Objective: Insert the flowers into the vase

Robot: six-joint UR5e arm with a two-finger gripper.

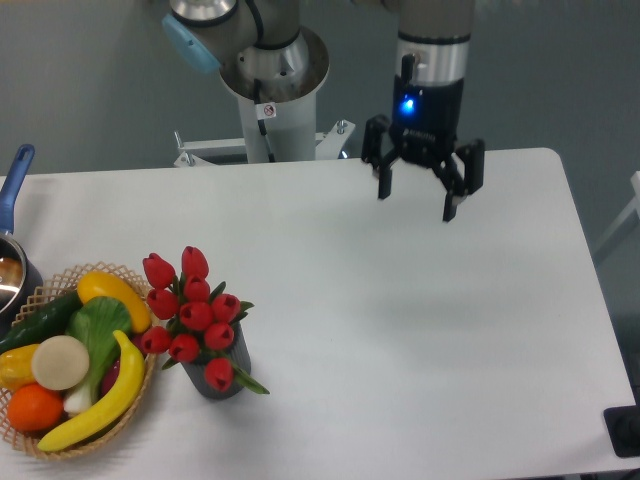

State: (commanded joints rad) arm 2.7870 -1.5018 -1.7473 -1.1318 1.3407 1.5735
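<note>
The flowers (pixel 193 312), a tight bunch of glossy red tulip buds with green leaves, stand in the vase (pixel 222 374), a small dark cylinder at the front left of the white table; the blooms hide most of it. One bud and a leaf hang over the vase's front. My gripper (pixel 417 203) hangs far off at the back right, pointing down above the table, open with nothing between its fingers.
A wicker basket (pixel 132 398) of toy fruit and vegetables sits just left of the vase. A blue-handled pot (pixel 12 190) is cut off by the left edge. The robot's base column (pixel 270 110) stands behind the table's rear edge.
</note>
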